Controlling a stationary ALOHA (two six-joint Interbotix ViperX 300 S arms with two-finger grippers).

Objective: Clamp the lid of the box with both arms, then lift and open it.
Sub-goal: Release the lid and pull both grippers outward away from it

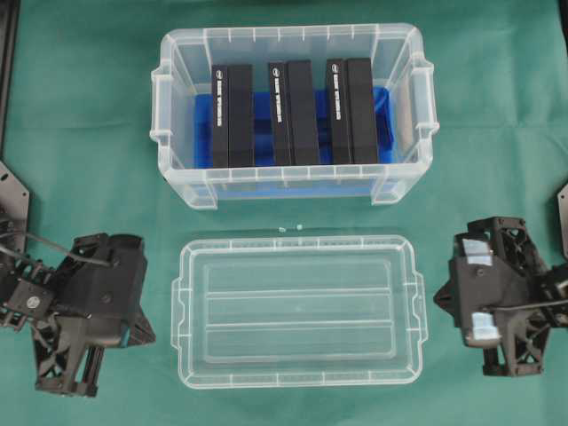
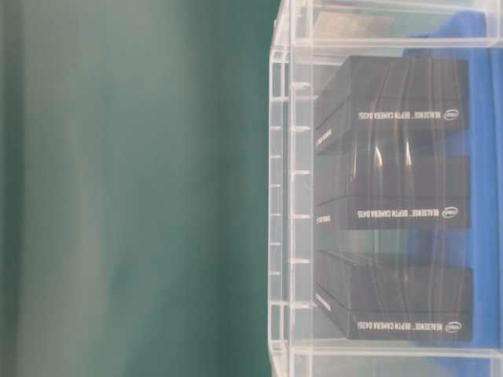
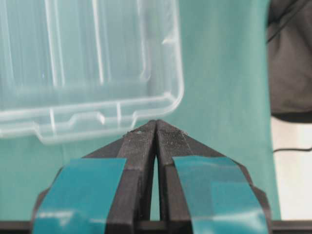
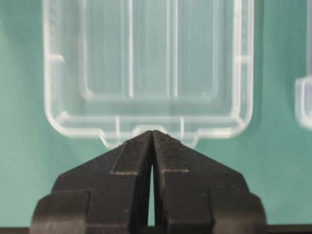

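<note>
Green cloth (image 1: pixel 89 160) over the table, two tiny pale specks (image 1: pixel 291 227) on it.

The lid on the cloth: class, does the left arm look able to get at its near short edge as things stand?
Probably yes. The left gripper is shut, pointing at the lid, with only bare green cloth between them. It would have to open first to clamp the edge.

- Overhead: even, diffuse light, soft short shadows under the box (image 1: pixel 293 111) and arms, mild softness overall.
- Table-level: left half is a blurred green wash; glare streaks on the box wall (image 2: pixel 287 212).
- Wrist views: left claw (image 3: pixel 156 127) and right claw (image 4: pixel 152 135) fairly sharp, lid (image 3: pixel 87 68) beyond soft with faint highlights.
</note>
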